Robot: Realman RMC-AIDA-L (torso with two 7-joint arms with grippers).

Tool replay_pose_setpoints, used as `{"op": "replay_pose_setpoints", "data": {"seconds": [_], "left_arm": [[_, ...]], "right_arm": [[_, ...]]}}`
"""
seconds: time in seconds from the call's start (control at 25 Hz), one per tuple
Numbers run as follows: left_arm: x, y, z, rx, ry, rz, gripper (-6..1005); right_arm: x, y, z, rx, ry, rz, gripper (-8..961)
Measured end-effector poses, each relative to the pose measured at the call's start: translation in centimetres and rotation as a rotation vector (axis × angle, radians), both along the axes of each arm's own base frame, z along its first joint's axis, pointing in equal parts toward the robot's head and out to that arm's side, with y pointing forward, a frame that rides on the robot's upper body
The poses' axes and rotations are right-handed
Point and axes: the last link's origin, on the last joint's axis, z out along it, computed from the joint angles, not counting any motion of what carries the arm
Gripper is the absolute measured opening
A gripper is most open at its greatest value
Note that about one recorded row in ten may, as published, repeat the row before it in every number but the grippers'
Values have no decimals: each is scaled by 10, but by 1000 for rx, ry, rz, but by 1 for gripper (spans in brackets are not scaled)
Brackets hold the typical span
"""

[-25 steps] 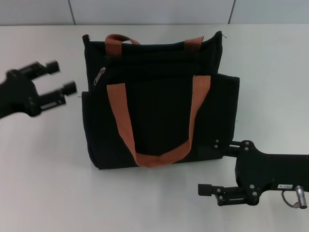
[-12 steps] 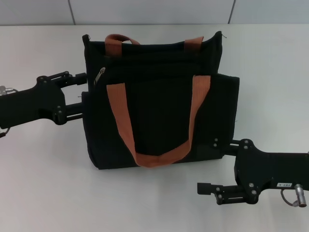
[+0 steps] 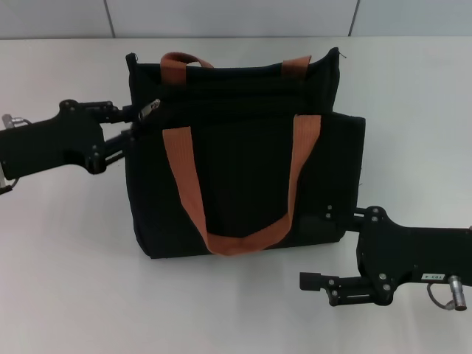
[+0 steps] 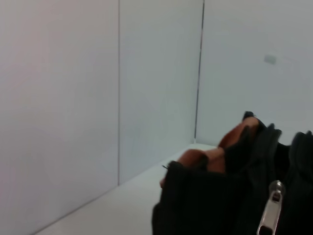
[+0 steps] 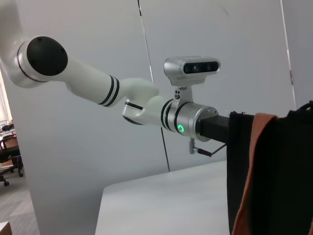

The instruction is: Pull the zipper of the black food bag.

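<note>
The black food bag (image 3: 243,169) stands upright on the white table, its orange-brown strap handles (image 3: 184,184) facing me. The silver zipper pull (image 3: 151,109) sits at the bag's upper left, at the left end of the zip line. My left gripper (image 3: 133,124) is closing at the bag's left edge, its upper finger tip right beside the pull and its lower finger against the bag's side. The left wrist view shows the pull (image 4: 271,215) close up on the bag (image 4: 205,205), not held. My right gripper (image 3: 317,247) is open by the bag's lower right corner, empty.
The white table (image 3: 74,258) extends on all sides of the bag, with a wall behind it. The right wrist view shows the left arm (image 5: 146,105) reaching to the bag's edge (image 5: 279,166).
My left gripper has moved right from open table to the bag's left edge, ending beside the zipper pull. The right arm has barely shifted.
</note>
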Motion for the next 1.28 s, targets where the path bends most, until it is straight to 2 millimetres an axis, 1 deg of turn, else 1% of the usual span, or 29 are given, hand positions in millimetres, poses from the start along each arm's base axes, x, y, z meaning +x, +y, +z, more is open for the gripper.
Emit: {"op": "replay_pose_setpoints", "data": {"seconds": [0.32, 0.52, 0.64, 0.8, 0.96, 1.12, 1.16, 1.28], "left_arm": [[-1, 0, 7, 35, -31, 3, 157], [-2, -8, 15, 54, -73, -19, 69], [-2, -14, 17, 63, -90, -40, 17], [-3, -18, 17, 91, -112, -57, 18], [-2, -22, 16, 102, -120, -77, 18], [0, -23, 15, 109, -134, -87, 19], [1, -22, 16, 112, -138, -88, 19], [2, -22, 16, 115, -146, -90, 20]], "right_arm": [[-2, 2, 0, 8, 6, 1, 775], [-6, 3, 1, 16, 47, -6, 775], [-14, 3, 3, 5, 113, -9, 774], [-30, 10, 9, -33, 218, -53, 774], [-50, 29, 16, -139, 288, -139, 774], [-70, 51, 27, -249, 300, -213, 774], [-78, 59, 31, -281, 291, -231, 774], [-93, 71, 37, -336, 272, -254, 774]]}}
